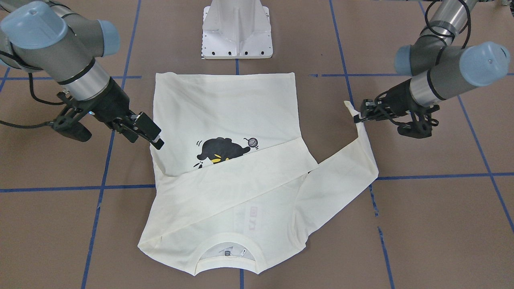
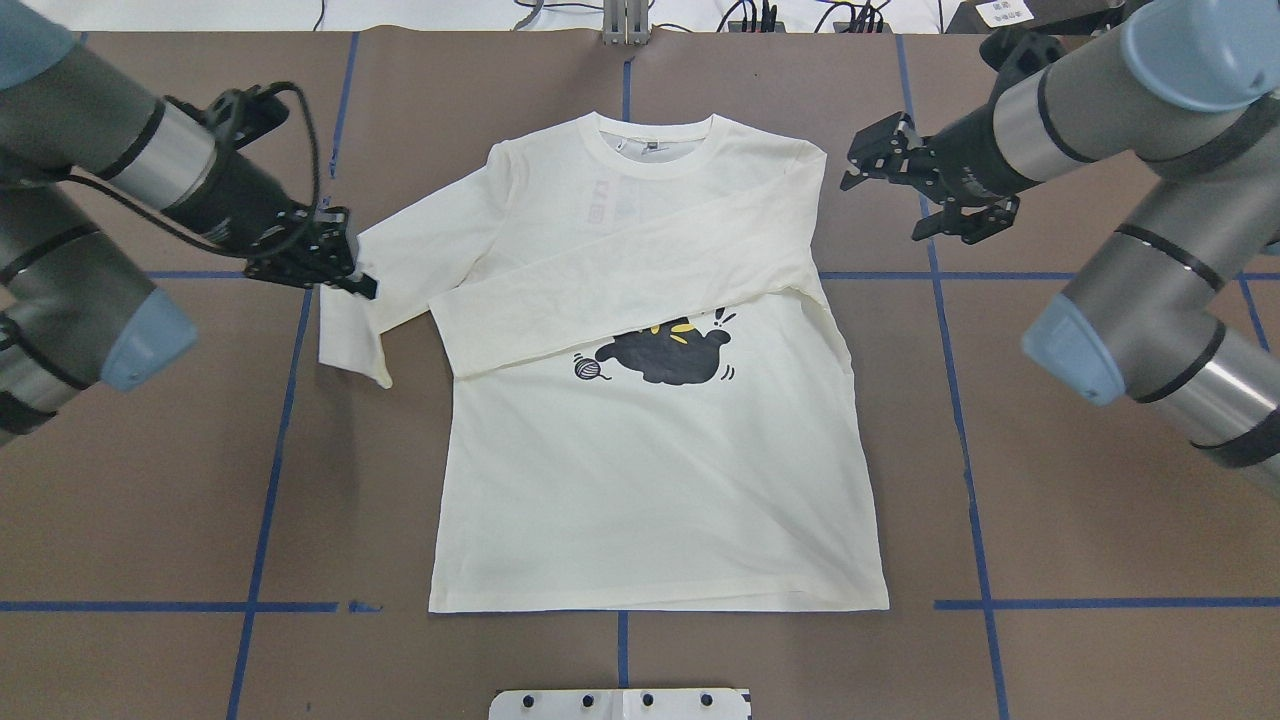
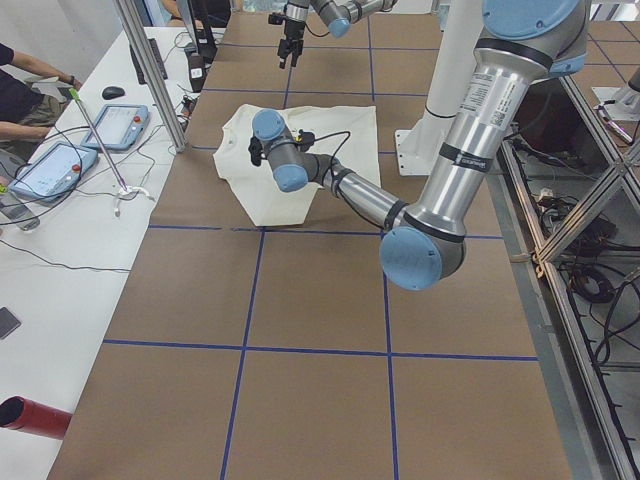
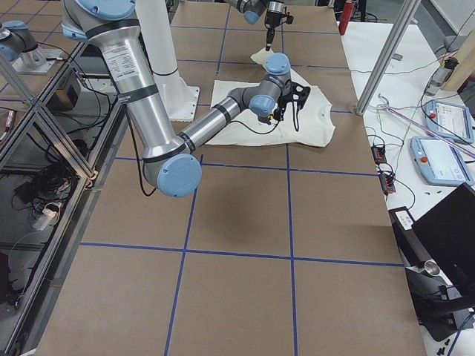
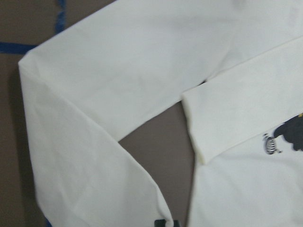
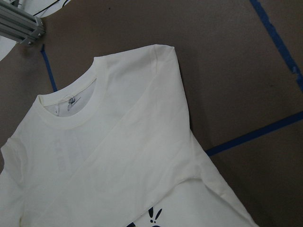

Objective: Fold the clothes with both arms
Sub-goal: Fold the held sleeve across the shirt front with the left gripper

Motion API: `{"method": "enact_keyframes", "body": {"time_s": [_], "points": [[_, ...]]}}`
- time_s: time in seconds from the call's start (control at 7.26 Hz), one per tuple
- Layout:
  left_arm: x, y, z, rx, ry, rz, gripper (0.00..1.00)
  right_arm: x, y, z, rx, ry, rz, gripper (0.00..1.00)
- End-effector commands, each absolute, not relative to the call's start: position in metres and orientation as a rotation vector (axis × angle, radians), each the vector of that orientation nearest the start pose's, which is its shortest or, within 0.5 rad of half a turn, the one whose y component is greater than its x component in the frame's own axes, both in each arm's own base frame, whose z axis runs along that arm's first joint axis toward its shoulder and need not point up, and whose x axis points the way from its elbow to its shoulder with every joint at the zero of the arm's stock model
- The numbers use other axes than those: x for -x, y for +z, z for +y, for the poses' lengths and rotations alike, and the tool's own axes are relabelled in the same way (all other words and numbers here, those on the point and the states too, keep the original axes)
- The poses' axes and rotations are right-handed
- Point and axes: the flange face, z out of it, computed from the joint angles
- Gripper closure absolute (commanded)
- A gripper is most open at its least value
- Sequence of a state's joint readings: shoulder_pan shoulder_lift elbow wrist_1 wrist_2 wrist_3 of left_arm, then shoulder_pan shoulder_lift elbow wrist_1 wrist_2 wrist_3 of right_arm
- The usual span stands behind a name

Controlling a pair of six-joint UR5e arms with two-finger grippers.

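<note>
The cream long-sleeved T-shirt (image 2: 650,480) lies flat, print side up, collar (image 2: 660,150) at the far end. One sleeve (image 2: 620,280) is folded across the chest, over part of the black cat print (image 2: 665,355). The other sleeve (image 2: 400,260) runs out to the robot's left and bends back. My left gripper (image 2: 350,275) is shut on that sleeve's cuff and holds it a little above the table; it also shows in the front view (image 1: 357,117). My right gripper (image 2: 880,170) is open and empty, hovering just off the shirt's shoulder (image 1: 146,130).
The white pedestal base (image 1: 237,30) stands at the robot's edge of the brown table, which carries blue tape lines (image 2: 270,480). An operators' bench with tablets (image 3: 60,165) runs along the far side, with a person (image 3: 20,85) beside it.
</note>
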State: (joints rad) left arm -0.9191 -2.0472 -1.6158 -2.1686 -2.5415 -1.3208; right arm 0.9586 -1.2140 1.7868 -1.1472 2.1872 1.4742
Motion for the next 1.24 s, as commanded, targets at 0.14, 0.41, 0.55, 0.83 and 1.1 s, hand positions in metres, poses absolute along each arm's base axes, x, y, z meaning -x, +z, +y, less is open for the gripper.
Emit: {"method": "enact_keyframes", "body": {"time_s": [0.14,0.41,0.55,0.83,1.1], "points": [[-0.53,0.078,-0.546,0.134,-0.214,1.324,1.0,0.171,0.387,-0.534,-0.009,0.358,-1.104,0.0],[-0.665,0.031,-0.491,0.025,-0.223,1.36,1.0,0.169,0.39,-0.534,-0.011,0.356,-1.101,0.0],[-0.696,0.044,-0.469,-0.033,-0.242,1.376,1.0,0.168,0.389,-0.534,-0.011,0.358,-1.102,0.0],[-0.716,0.034,-0.473,-0.054,-0.247,1.386,0.22,0.166,0.392,-0.532,-0.007,0.367,-1.099,0.0],[-0.693,0.023,-0.463,0.01,-0.305,1.431,0.12,0.183,0.381,-0.533,-0.005,0.4,-1.092,0.0]]}}
